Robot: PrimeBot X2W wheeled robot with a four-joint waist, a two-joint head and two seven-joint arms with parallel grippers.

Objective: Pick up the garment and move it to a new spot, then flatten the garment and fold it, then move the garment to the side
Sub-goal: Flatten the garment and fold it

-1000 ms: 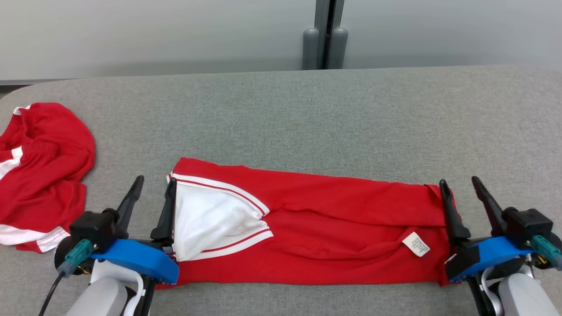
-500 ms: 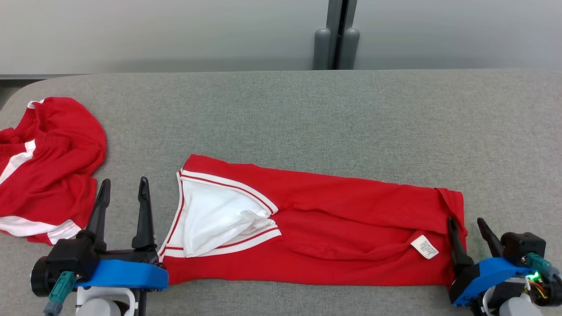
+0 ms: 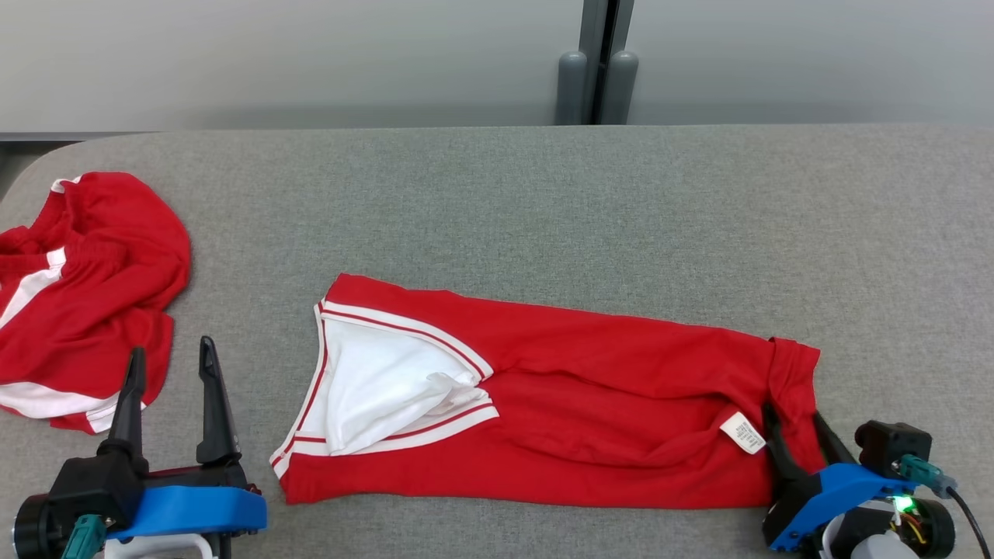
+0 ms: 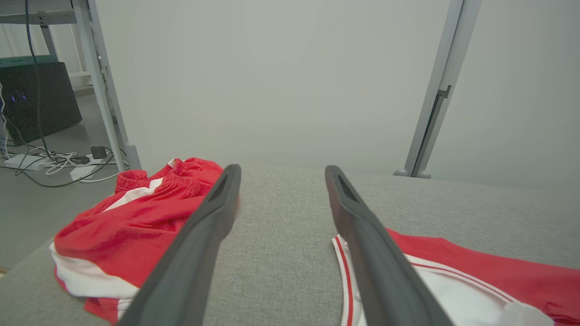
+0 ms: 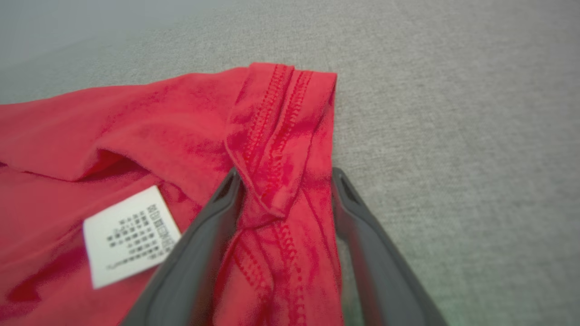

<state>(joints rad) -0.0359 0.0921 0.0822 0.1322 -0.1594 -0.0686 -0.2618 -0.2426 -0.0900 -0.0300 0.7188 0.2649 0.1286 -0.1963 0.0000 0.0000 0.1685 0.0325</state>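
**Head view.** The garment [image 3: 590, 404] lies as a long red strip across the near half of the grey bench [image 3: 543, 194], running from 9 o'clock to 3 o'clock, with its white lining [image 3: 373, 384] turned out at the 9 o'clock end and a care label [image 3: 742, 432] near the 3 o'clock end. A second garment [image 3: 85, 287], crumpled, sits at the bench's far 9 o'clock edge, well apart from the strip. The left gripper [image 3: 172, 349] stands over bare bench between the two, fingers apart and holding nothing. The right gripper [image 3: 792, 415] is at the strip's 3 o'clock end, with its fingers on the hem.

**Left wrist view.** The left gripper [image 4: 282, 170] has its fingers spread wide with only bench between them. The second garment [image 4: 136, 217] is at 9 o'clock and the garment's striped edge [image 4: 476, 267] at 4 o'clock.

**Right wrist view.** The right gripper [image 5: 285, 174] straddles the doubled, stitched hem [image 5: 281, 131]. Its fingers are still apart, with cloth between them but not pinched. The label [image 5: 127, 235] lies at 8 o'clock.

The lengthwise fold looks finished, and the right gripper is starting to close on the hem. The next move calls for the right gripper to close firmly on every layer of the hem. The left gripper can stay empty and clear of the strip.
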